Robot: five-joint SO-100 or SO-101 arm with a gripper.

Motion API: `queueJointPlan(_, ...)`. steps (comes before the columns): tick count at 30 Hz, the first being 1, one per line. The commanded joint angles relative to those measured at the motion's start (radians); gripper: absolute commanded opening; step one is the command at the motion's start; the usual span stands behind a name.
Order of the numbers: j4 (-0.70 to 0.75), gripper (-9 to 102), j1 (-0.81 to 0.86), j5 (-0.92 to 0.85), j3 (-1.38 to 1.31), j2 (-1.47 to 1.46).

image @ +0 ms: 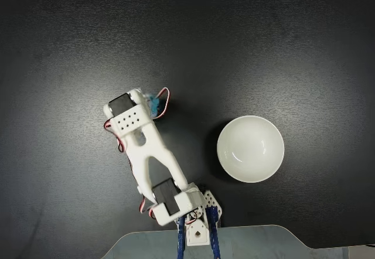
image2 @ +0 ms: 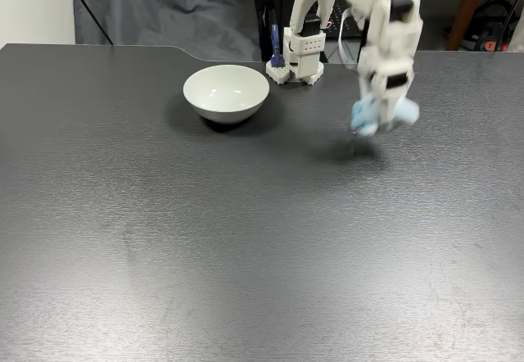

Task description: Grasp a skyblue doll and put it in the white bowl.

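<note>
Skyblue doll [image2: 366, 117] clamped between the jaws.

No legible text or labels.

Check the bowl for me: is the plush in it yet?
No, the white bowl is empty. The blue plush hangs in the gripper, lifted above the table, well off to the side.
</note>
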Motion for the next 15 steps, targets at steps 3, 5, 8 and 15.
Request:
queueJointPlan(3, 0.130, -2, -0.009, -0.003, -0.155, 0.189)
queueJointPlan(5, 0.146, -2, 0.051, -0.008, -0.137, 0.252)
queueJointPlan(8, 0.155, -2, 0.339, -0.064, -0.152, 0.356)
queueJointPlan(15, 0.146, -2, 1.081, -0.350, -0.152, 0.408)
